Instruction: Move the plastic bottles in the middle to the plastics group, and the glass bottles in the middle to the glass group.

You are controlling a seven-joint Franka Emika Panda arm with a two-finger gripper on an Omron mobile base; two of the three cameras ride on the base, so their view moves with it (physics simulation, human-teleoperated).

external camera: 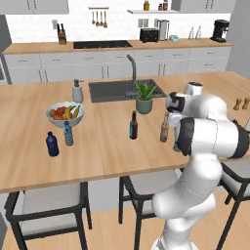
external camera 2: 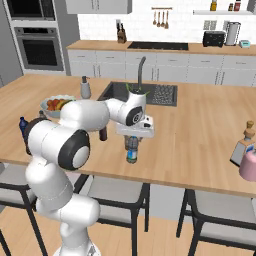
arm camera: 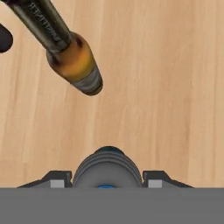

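**Water bottle grasped at the middle of the bench; sorting barely begun**

The gripper [external camera 2: 133, 133] is seen lowered from above over the small clear greyish plastic water bottle with a blue label band [external camera 2: 132, 149], and its jaws are closed about the bottle's upper part. In the hand view the ribbed shoulder and cap of this bottle [arm camera: 107, 168] are framed between the two dark finger tips [arm camera: 53, 179]. The bottle stands upright on the pale wooden bench [external camera 2: 200, 145], near the front edge, and appears not yet lifted.

No transfer is judged complete. The slim amber glass bottle with a pale label [external camera: 165, 128] is found just beside the gripper, and the slim near-black glass bottle [external camera: 133, 125] is set a little to its left; both remain in the middle. The plastics group, a squat navy-blue opaque bottle [external camera: 52, 144] and a slim pale-blue see-through bottle [external camera: 68, 134], is placed well apart at the left, beside the white fruit bowl [external camera: 65, 113]. Two stubby brown wooden mills are placed at the far right. Three moves are thus left.
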